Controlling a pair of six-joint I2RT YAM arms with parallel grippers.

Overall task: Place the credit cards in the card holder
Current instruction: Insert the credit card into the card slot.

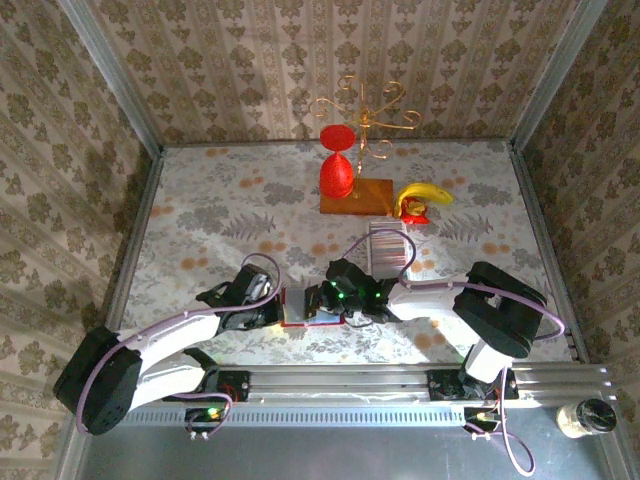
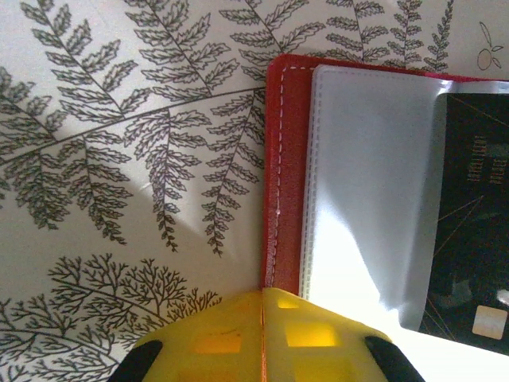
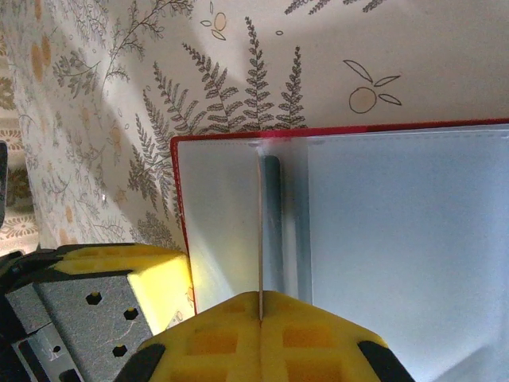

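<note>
The card holder (image 1: 298, 310) lies open on the flowery table (image 1: 220, 220), close to the front edge and between the two arms. The left gripper (image 1: 278, 305) comes at it from the left side and the right gripper (image 1: 326, 300) from the right side.

In the left wrist view, the left gripper (image 2: 262, 334) has its yellow fingers (image 2: 215, 342) pressed together. Their tips sit right at the red edge of the card holder (image 2: 286, 159). I cannot tell if they pinch that edge or only touch it. Beside the red edge is a clear pocket (image 2: 374, 183), and a dark card (image 2: 477, 199) sits in the pocket next to it.

In the right wrist view, the right gripper (image 3: 260, 334) is closed too. It pinches a thin sheet (image 3: 260, 207) that stands on its edge over the pale inside of the card holder (image 3: 398, 239). I cannot tell if this sheet is a card or a clear pocket.

The credit cards (image 1: 388, 248) lie in a striped row a bit further back, apart from the card holder. Behind them stand a red glass (image 1: 338, 165) on a wooden board (image 1: 355, 197), with a banana (image 1: 422, 195) next to it.
</note>
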